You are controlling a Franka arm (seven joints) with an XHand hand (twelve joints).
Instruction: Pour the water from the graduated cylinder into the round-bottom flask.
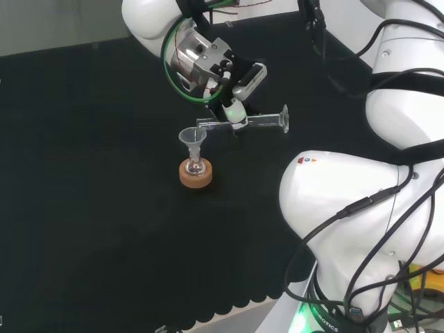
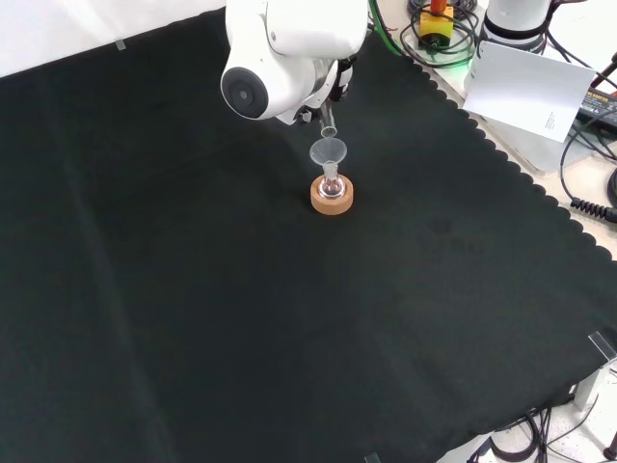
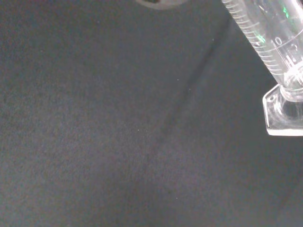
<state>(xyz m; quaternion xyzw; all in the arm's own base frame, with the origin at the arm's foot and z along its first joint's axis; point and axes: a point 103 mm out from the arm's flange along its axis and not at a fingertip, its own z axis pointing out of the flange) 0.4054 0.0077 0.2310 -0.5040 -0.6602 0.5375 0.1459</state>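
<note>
A robotics lab bench set up for chemistry handling; a black cloth [image 2: 193,289] with a scalloped edge covers the bench. Near the cloth's middle, a cork ring [image 1: 195,173] carries a small round-bottom flask [image 1: 195,165] with a clear funnel [image 1: 192,137] in its neck; just above the funnel a graduated cylinder [image 1: 260,121] lies almost level. Past the cloth's far right edge in the front view lie coiled cables [image 2: 590,164], a white sheet of paper [image 2: 528,85] and electronic gear; white arm links [image 1: 361,208] trailing black cables rise beside the cloth in the head view.
</note>
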